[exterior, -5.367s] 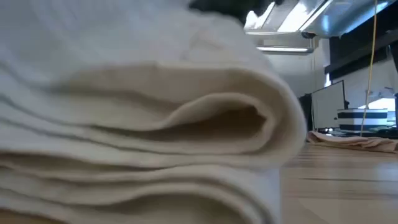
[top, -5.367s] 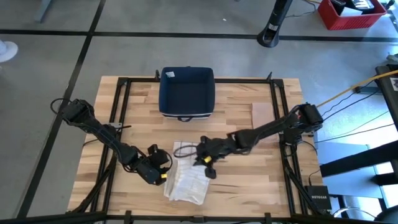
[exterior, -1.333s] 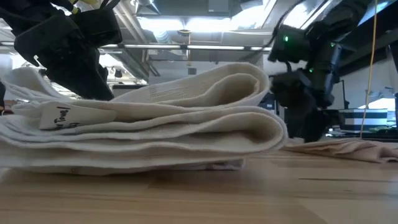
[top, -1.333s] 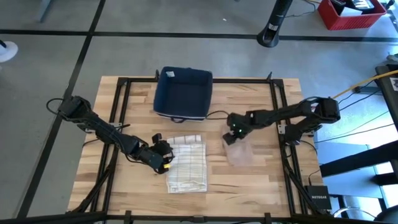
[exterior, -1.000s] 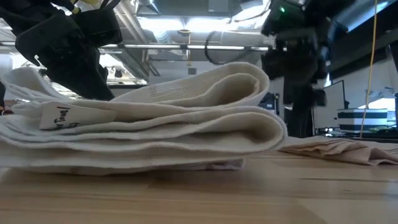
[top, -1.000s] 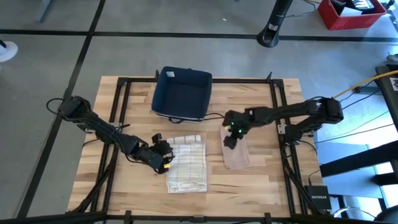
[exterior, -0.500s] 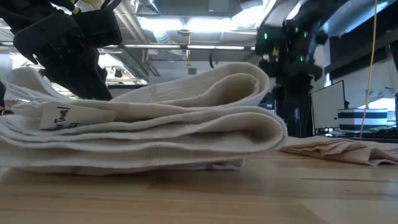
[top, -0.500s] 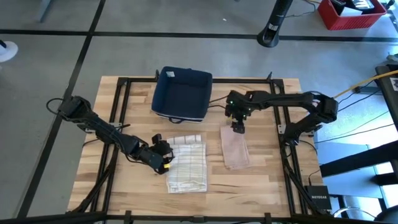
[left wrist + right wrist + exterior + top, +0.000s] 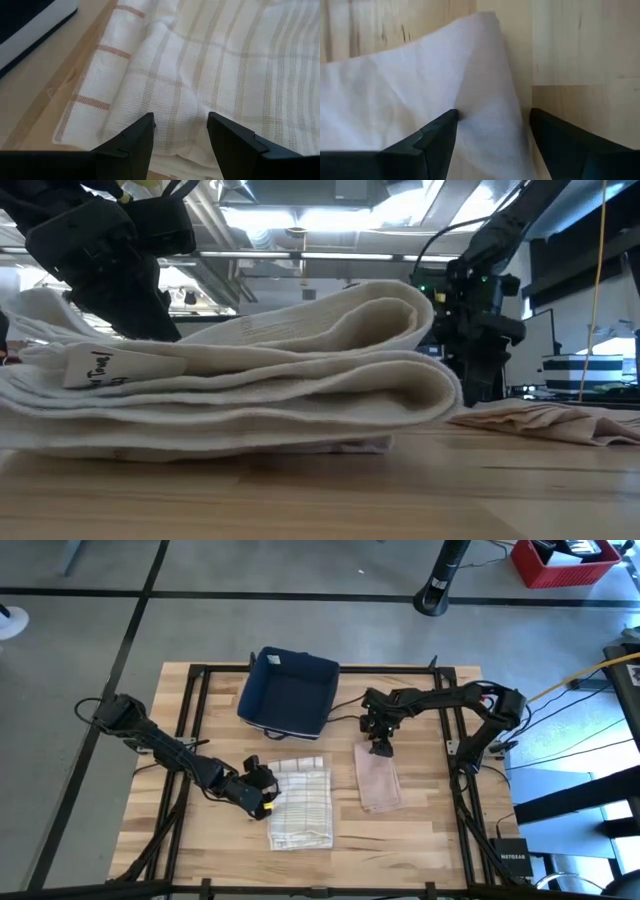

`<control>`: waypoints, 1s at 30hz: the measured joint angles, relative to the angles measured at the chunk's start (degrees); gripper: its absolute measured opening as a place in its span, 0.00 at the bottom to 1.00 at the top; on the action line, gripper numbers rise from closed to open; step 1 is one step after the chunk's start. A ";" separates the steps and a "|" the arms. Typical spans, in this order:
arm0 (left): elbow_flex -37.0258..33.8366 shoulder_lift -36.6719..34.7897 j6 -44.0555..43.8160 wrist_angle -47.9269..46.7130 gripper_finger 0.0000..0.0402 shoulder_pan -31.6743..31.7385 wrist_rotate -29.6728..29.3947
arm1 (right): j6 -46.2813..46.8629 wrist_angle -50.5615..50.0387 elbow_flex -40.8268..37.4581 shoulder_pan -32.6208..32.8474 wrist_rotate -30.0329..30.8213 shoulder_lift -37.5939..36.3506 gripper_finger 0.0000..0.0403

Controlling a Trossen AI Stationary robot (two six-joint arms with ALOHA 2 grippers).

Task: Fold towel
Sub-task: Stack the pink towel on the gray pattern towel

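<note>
Cream checked towel (image 9: 302, 802), folded into a thick layered stack with faint tan and rust stripes, is lying on the wooden bench (image 9: 430, 830) directly ahead of the left hand (image 9: 258, 792), whose fingers are standing spread at its edge. Beside it, a thin pinkish cloth (image 9: 378, 778) is lying flat beneath the right hand (image 9: 381, 748), fingers spread over its far end.
</note>
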 joint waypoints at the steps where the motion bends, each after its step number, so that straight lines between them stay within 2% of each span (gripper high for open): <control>1: 0.00 0.00 0.00 0.00 0.44 0.00 0.00 | 0.00 -0.11 0.05 -0.09 -0.73 0.48 0.63; 3: 0.00 0.00 0.00 0.04 0.44 0.00 0.00 | -0.02 -0.55 0.03 0.37 -0.68 0.95 0.61; 6: 0.00 0.00 -0.07 0.00 0.44 0.00 0.00 | -0.11 -1.22 -0.01 1.15 -0.37 1.14 0.51; 9: 0.00 0.00 -0.08 -0.03 0.44 0.06 0.00 | 0.07 -1.67 -0.06 2.25 -1.42 1.25 0.35; 13: 0.00 0.00 -0.02 0.00 0.44 0.04 0.00 | 1.61 -1.91 -0.13 3.97 -1.37 1.29 0.07; 14: 0.00 0.00 -0.02 0.00 0.44 0.05 0.00 | 1.90 -2.17 -0.17 4.67 -1.50 1.14 0.04; 18: 0.00 0.00 0.46 0.00 0.44 0.04 -0.01 | 6.06 -3.36 0.31 8.84 1.00 -0.27 0.05; 20: 0.00 0.00 1.18 -0.02 0.44 0.04 -0.01 | 7.62 -5.26 1.17 11.96 2.15 -1.53 0.03; 30: 0.00 0.00 2.87 -0.02 0.44 0.04 -0.02 | 24.20 -7.41 11.13 33.93 6.62 -5.15 0.02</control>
